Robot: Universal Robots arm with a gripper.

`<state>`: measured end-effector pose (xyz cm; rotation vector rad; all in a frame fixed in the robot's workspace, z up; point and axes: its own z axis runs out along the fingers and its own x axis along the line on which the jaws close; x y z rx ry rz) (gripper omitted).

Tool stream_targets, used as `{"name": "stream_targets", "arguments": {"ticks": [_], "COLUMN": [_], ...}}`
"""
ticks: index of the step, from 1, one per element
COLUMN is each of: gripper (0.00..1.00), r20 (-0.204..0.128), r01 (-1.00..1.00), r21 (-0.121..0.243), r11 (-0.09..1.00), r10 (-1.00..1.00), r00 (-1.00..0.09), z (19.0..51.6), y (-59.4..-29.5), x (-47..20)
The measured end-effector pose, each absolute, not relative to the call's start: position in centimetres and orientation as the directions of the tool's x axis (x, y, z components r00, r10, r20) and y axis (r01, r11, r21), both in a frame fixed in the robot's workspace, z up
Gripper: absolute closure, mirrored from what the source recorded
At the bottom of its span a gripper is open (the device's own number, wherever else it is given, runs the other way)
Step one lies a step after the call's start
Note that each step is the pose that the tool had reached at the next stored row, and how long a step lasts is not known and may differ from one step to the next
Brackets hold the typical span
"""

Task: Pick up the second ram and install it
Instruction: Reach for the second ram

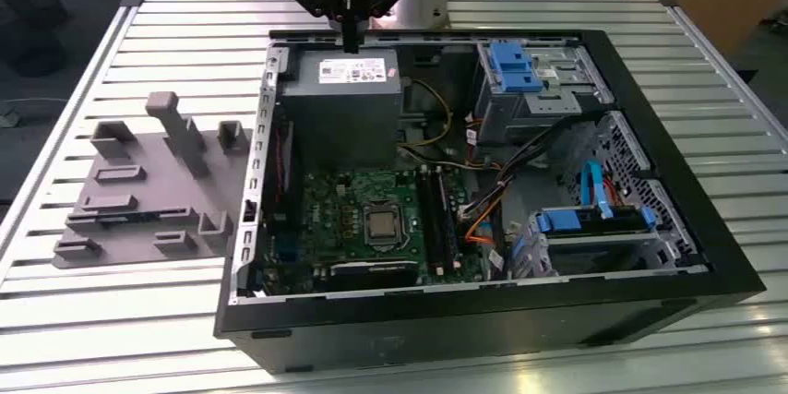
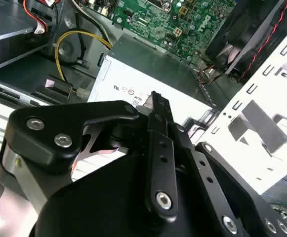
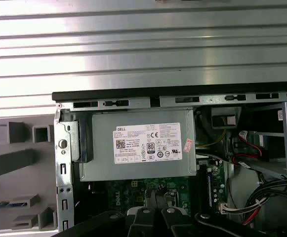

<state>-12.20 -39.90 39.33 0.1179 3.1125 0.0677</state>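
My gripper (image 1: 351,43) hangs over the back edge of the open computer case (image 1: 689,256), just above the grey power supply (image 1: 341,80). Its two black fingers (image 2: 158,128) are pressed together and I see nothing between them. In the first wrist view the gripper (image 3: 158,215) pokes in over the green motherboard (image 3: 133,190). The second ram (image 1: 113,220) appears as a thin dark strip lying in a slot of the grey plastic fixture (image 1: 148,182), on the exterior view's left, well apart from the gripper. The long black memory slots (image 1: 434,214) lie on the motherboard (image 1: 332,214).
The case stands on a slatted metal table (image 1: 74,320). Inside it are blue drive caddies (image 1: 511,66), a second blue bracket (image 1: 591,219), and bundles of yellow, orange and black cables (image 1: 486,182). Upright blocks (image 1: 179,131) rise from the fixture.
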Motion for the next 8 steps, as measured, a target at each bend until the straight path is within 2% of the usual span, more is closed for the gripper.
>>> {"name": "stream_targets", "arguments": {"ticks": [8], "gripper": [0.89], "r20": [-0.024], "r01": [0.075], "r21": [0.044], "r11": [0.996], "r10": [0.076], "r00": [-0.997], "z": [39.33], "y": [-39.89], "x": [-12.21]}}
